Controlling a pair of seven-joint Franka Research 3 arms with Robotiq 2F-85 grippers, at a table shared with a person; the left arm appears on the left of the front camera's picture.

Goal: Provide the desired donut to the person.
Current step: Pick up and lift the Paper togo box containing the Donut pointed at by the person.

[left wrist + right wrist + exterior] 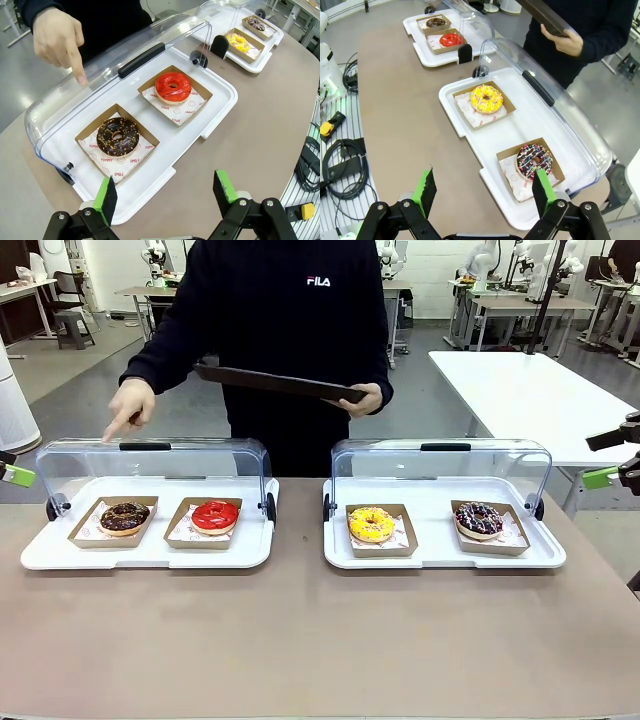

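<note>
Left tool [165, 192] hangs open and empty, jaws spread wide, just off the near corner of the left tray [222, 102]. Right tool [483, 190] is also open and empty, at the end of the right tray [520, 120] near the sprinkled donut [535, 161]. Person [290, 330] stands at the far side of the surface [300, 640]. One hand [130, 405] points an index finger down at the raised clear lid [150, 465] behind the chocolate donut [124, 516], which lies in its paper box at the left tray's outer end. Other hand [365, 398] holds a dark flat tray [270, 382].
</note>
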